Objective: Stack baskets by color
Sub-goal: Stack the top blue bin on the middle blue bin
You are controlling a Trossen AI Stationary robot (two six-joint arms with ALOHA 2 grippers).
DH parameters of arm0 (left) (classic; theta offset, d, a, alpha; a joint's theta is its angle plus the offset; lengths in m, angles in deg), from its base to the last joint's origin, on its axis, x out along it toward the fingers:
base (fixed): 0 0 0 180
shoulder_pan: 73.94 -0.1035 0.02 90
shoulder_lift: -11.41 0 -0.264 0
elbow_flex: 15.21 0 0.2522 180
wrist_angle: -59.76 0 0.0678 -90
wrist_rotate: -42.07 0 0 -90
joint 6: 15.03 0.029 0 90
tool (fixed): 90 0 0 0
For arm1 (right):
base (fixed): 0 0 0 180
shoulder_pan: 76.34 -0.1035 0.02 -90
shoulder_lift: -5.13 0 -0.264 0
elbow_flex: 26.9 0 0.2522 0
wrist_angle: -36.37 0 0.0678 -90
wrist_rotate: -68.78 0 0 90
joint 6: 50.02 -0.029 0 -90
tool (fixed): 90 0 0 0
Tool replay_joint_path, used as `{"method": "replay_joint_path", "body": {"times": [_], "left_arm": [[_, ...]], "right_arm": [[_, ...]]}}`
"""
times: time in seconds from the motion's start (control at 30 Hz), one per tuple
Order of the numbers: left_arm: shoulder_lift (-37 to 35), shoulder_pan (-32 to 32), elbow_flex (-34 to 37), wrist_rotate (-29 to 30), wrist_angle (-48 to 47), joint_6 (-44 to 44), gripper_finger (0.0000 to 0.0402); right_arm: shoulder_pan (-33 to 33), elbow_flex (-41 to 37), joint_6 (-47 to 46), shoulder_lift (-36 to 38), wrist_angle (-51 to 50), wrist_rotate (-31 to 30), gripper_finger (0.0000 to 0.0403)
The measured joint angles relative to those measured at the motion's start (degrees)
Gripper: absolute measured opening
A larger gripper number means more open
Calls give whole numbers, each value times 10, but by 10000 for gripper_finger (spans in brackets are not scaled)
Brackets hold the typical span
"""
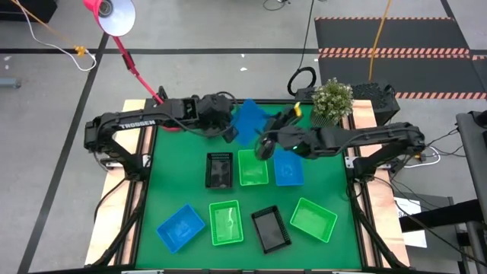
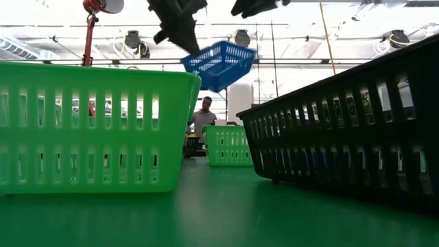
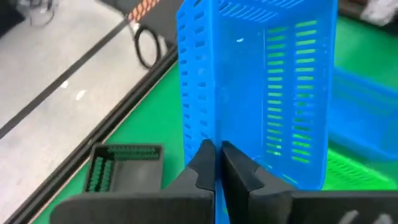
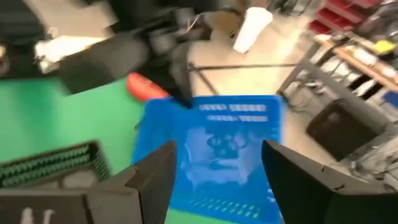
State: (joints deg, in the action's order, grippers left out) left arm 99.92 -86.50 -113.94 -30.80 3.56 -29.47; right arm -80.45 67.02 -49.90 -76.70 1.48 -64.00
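The blue basket [image 1: 247,119] hangs tilted in the air, upper centre of the high view, pinched by its wall in the left claw [image 1: 228,134], clenched tight on it. Just right of it the right claw [image 1: 266,144] stands released, fingers spread wide, holding nothing. A handover, I'd judge, with the left side now carrying. Below and right, another blue basket [image 1: 288,167] sits on the green worktop [image 1: 335,183] beside a green basket [image 1: 253,167]. Next call: close the right claw on the held basket and let go with the left.

lamp [image 1: 114,15]: back-left | plant [image 1: 332,100]: back-right | person [image 2: 203,116]: behind table
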Motion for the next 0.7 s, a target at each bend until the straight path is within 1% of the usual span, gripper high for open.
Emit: {"method": "replay_joint_path", "body": {"times": [0.1, 0.17, 0.23, 0.3, 0.4, 0.5, 0.63, 0.7], "left_arm": [[4, 23, 1, 10, -5, -15, 5], [4, 37, 1, 14, 1, -30, 5], [2, 48, 1, 31, 5, -50, 5], [3, 58, 1, 56, 3, -69, 5], [3, 63, 1, 76, 0, -85, 5], [3, 61, 1, 79, -25, -100, 5], [3, 60, 1, 86, -26, -105, 5], [3, 59, 1, 85, -14, -102, 6]], "right_arm": [[19, 1, 28, 25, 5, -9, 214], [35, 8, 15, 30, -11, -9, 212], [53, 25, -7, 29, -44, -5, 214], [70, 37, -21, 25, -70, 28, 218], [87, 38, -55, 22, -75, 91, 219], [96, 37, -85, 23, -72, 115, 211], [109, 32, -72, 18, -77, 134, 196], [116, 24, -67, 10, -80, 160, 188]]}}
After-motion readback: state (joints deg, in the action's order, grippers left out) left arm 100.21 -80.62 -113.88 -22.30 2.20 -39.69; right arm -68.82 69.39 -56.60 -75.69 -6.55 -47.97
